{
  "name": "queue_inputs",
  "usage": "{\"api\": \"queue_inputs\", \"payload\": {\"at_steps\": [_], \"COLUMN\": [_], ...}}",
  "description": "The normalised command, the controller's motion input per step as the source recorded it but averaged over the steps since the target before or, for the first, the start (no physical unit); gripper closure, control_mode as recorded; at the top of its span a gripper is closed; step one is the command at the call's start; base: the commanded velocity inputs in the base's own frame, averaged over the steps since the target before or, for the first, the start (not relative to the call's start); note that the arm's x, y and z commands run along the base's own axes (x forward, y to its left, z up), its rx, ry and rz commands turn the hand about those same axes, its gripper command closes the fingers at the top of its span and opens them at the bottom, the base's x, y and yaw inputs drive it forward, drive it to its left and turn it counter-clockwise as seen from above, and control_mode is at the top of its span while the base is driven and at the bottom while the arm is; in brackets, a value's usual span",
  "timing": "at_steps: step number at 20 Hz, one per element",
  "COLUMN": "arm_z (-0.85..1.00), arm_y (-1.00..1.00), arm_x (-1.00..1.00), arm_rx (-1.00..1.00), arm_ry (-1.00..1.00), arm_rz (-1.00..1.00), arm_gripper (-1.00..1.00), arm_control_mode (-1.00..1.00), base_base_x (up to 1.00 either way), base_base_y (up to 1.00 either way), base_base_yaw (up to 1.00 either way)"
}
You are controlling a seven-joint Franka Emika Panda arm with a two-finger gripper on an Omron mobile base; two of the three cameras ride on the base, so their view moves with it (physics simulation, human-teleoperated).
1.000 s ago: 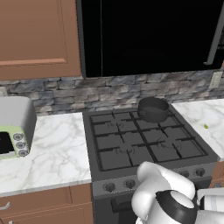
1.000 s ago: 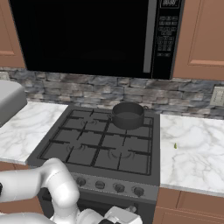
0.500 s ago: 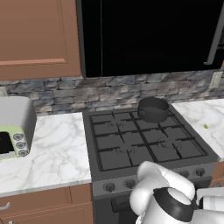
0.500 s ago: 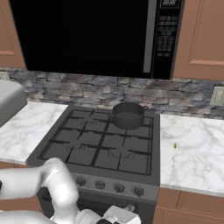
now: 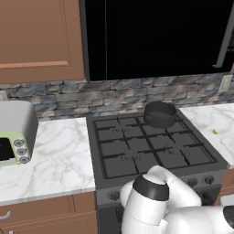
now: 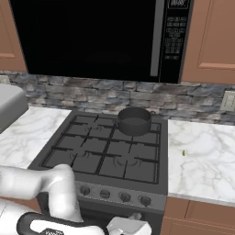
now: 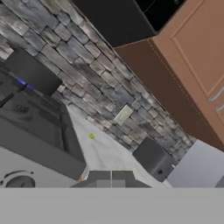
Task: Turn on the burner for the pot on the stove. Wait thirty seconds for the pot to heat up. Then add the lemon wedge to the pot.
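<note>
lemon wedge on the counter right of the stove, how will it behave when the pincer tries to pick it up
The lemon wedge is a tiny yellow-green speck lying flat on the marble counter, so it is probably very light and easy to nudge aside. Its smallness beside the pot suggests the fingers would have little to close on, and it may slip.

Marble counter [image 5: 59,155] bears toaster oven [image 5: 16,132] and lemon wedge [image 5: 214,132].
</note>
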Motion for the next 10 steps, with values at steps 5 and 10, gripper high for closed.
{"api": "queue_inputs", "payload": {"at_steps": [5,10], "arm_z": [1.00,1.00], "arm_y": [-0.18,-0.40], "arm_x": [-0.31,-0.16], "arm_rx": [0.00,0.03], "arm_ry": [0.10,0.08], "arm_rz": [0.05,0.06], "arm_gripper": [1.00,1.00], "arm_control_mode": [-1.00,-1.00], "base_base_x": [0.00,0.00], "base_base_y": [0.00,0.00], "base_base_yaw": [0.00,0.00]}}
